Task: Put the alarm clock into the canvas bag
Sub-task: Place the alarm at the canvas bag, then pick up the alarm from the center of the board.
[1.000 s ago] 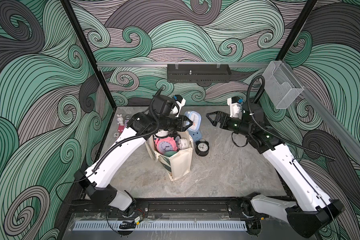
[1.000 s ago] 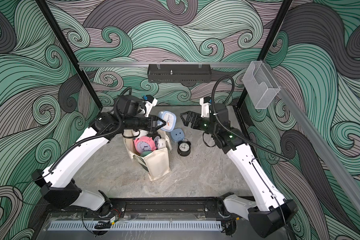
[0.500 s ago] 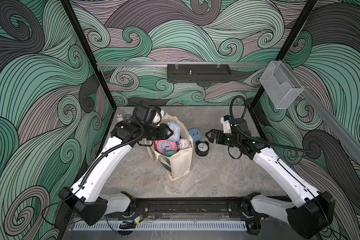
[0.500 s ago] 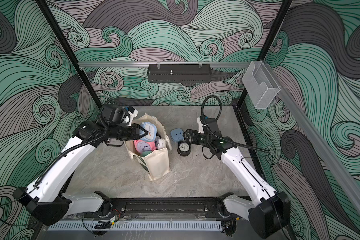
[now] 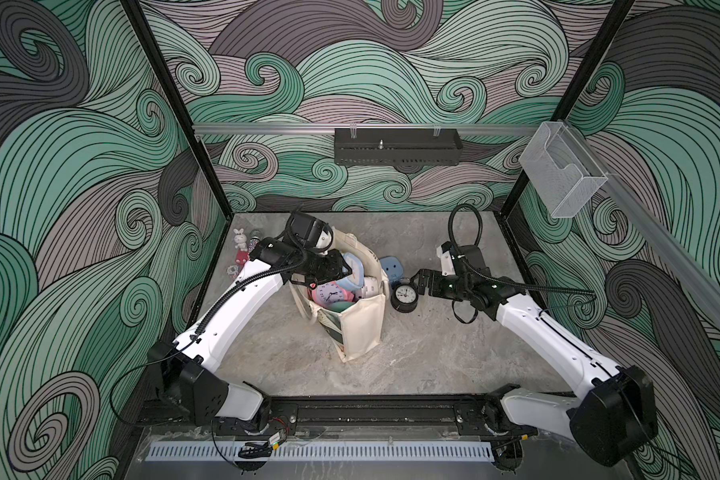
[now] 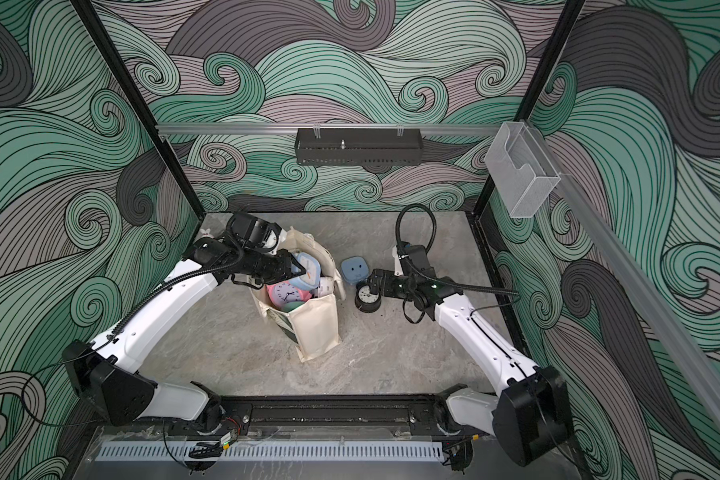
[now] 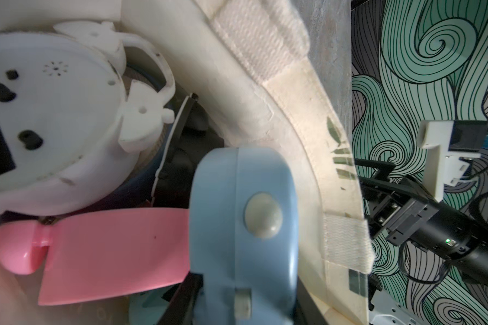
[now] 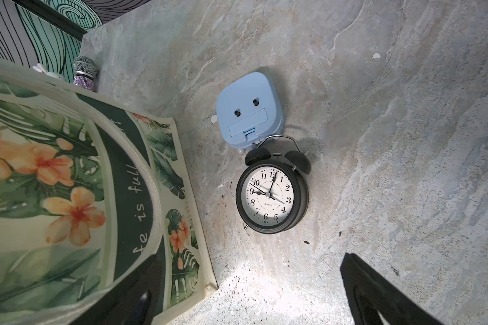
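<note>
The canvas bag point(image 5: 360, 328) point(image 6: 314, 328) point(image 8: 68, 183) stands open mid-table, its leaf-and-flower front facing the right arm. A pink alarm clock point(image 5: 329, 291) point(image 7: 110, 242) and a white one point(image 7: 54, 118) lie inside it. My left gripper point(image 5: 346, 269) point(image 6: 300, 270) point(image 7: 243, 304) is shut on a light blue alarm clock point(image 5: 353, 270) point(image 7: 243, 225), held in the bag's mouth just inside the rim point(image 7: 307, 112). A black twin-bell alarm clock point(image 5: 404, 296) point(image 6: 367, 297) point(image 8: 271, 194) lies face up on the table right of the bag. My right gripper point(image 5: 418, 282) point(image 6: 373, 282) point(image 8: 251, 304) is open just beside it.
A blue square clock point(image 5: 391, 266) point(image 8: 250, 112) lies face down behind the black one. A rabbit toy point(image 5: 240, 239) and a glittery microphone point(image 8: 85, 73) sit at the back left. A clear holder point(image 5: 562, 170) hangs on the right wall, a black tray point(image 5: 395, 145) on the back rail.
My left arm swung left and down, bringing the blue clock from above the bag's far side into its mouth. My right arm dropped and drew in beside the black clock.
</note>
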Available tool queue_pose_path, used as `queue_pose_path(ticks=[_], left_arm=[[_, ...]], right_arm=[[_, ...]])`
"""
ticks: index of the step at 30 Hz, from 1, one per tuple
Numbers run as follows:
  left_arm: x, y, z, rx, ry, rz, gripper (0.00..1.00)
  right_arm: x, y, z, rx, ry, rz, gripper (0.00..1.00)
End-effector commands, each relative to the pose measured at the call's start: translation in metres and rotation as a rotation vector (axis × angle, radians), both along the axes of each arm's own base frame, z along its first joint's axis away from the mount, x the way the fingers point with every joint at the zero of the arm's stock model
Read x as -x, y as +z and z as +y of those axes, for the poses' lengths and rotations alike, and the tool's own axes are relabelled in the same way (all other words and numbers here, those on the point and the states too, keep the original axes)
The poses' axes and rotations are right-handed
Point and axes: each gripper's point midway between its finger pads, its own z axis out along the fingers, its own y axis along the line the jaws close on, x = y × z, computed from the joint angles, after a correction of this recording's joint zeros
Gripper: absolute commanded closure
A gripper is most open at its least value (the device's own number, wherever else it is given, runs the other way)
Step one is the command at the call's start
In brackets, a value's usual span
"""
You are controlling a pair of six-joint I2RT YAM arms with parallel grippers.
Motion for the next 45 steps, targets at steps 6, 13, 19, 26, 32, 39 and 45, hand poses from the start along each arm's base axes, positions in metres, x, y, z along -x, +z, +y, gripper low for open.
queue_pose_path(ticks=[6,13,19,26,32,39,45], left_arm=[[0.002,-0.008,0.013,-0.012,0.026,0.036,0.40],[0.002,0.017,0.024,-0.047,0.009,-0.066,0.01],[0.003,0.045,0.038,-0.117,0.003,-0.149,0.01],[0.016,0.080,0.045,-0.136,-0.043,-0.289,0.01],[0.024,0.084,0.041,-0.131,-0.081,-0.330,0.01],[0.030,0.082,0.039,-0.124,-0.095,-0.334,0.01],[0.034,0.078,0.037,-0.121,-0.108,-0.333,0.01]], right_arm=[[-0.013,-0.019,0.004,0.066,0.012,0.006,0.01],[-0.017,-0.033,0.007,0.119,0.043,0.027,0.01],[-0.019,-0.047,0.010,0.157,0.076,0.060,0.01],[-0.024,-0.065,0.013,0.211,0.092,0.105,0.01],[-0.029,-0.087,0.021,0.232,0.026,0.195,0.01],[-0.028,-0.107,0.023,0.298,-0.049,0.276,0.01],[-0.029,-0.116,0.027,0.322,-0.062,0.304,0.01]])
